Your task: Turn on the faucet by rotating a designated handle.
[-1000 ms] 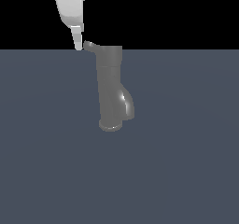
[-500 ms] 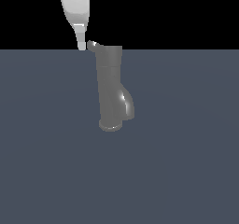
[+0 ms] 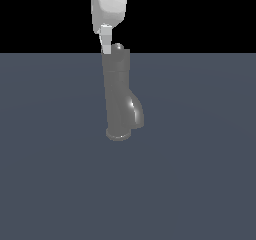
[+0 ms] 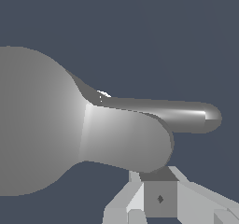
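Observation:
The faucet stands upright on its round base, and its bulging spout points toward the exterior view's right. Only a small rounded bit of the handle shows above the cap. My white gripper hangs from above, its tip against the cap's upper edge on the exterior view's left. It is shut, with nothing between the fingers. In the wrist view the wide cap fills one side and the handle sticks out from it. My gripper touches the handle's end. A thinner grey part runs behind.
A flat dark blue-grey surface carries the faucet and stretches out on all sides. Above its far edge there is only black background.
My gripper has moved toward the exterior view's right, onto the cap's edge. The handle, which stuck out toward the exterior view's left, has swung round and now shows only as a bump above the cap.

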Tool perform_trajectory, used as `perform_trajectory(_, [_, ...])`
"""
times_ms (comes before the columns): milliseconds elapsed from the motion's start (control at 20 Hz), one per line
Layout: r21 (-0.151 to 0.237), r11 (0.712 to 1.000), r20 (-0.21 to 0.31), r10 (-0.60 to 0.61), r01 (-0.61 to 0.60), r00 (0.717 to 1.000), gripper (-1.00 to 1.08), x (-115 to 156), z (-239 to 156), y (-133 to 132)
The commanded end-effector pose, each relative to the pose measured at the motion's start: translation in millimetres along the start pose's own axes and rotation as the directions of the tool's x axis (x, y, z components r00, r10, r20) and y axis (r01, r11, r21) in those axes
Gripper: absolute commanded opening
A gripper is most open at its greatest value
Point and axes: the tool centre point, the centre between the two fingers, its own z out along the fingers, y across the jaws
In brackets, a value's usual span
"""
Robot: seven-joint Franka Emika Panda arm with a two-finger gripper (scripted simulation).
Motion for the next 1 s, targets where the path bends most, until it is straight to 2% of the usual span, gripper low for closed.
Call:
perform_trajectory(0, [0.007,0.998,-0.002,0.07,-0.07,0.998,-1.0,44,0,8])
perform_trajectory(50, [0.002,1.0,0.001,0.005,-0.005,1.0,-1.0,6,0,2])
perform_trajectory(950, [0.007,0.998,-0.002,0.066,-0.066,0.998,-1.0,97,-1,-22])
